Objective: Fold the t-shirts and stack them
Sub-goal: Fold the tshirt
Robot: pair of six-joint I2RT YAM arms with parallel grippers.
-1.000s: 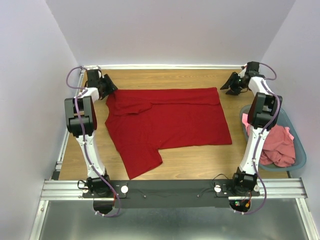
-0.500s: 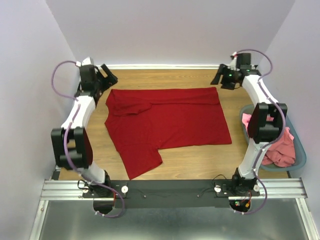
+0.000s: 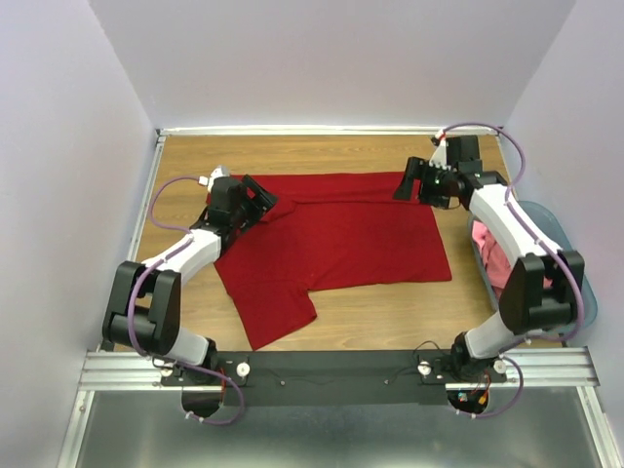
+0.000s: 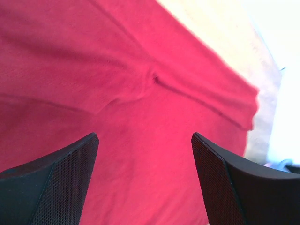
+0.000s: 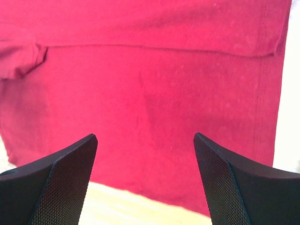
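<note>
Red t-shirt lies spread (far edge folded).

Left pincer, right pincer — both swung inward over the red t-shirt.

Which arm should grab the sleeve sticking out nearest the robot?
Probably the left. The sleeve lies on the near left of the red shirt, close to the left arm, whose open jaws hang over the shirt's left end. The right arm reaches to the far right corner.
</note>
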